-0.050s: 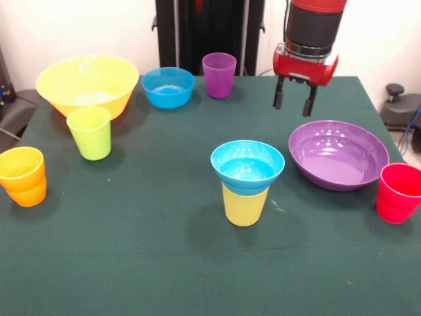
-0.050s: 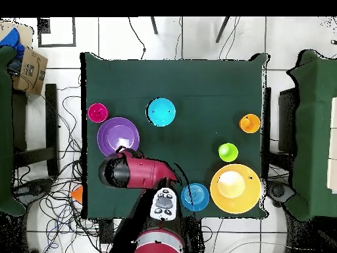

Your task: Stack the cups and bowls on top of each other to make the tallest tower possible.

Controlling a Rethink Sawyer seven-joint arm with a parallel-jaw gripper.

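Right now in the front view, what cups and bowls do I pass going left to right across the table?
Orange cup → big yellow bowl → lime green cup → loose blue bowl → purple cup → blue bowl on the yellow cup → purple bowl → red cup.

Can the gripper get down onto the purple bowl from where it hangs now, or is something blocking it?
Probably yes. The gripper hangs open above the far rim of the purple bowl, with nothing between them. The bowl is empty; the red cup and the blue bowl on the yellow cup stand apart from it.
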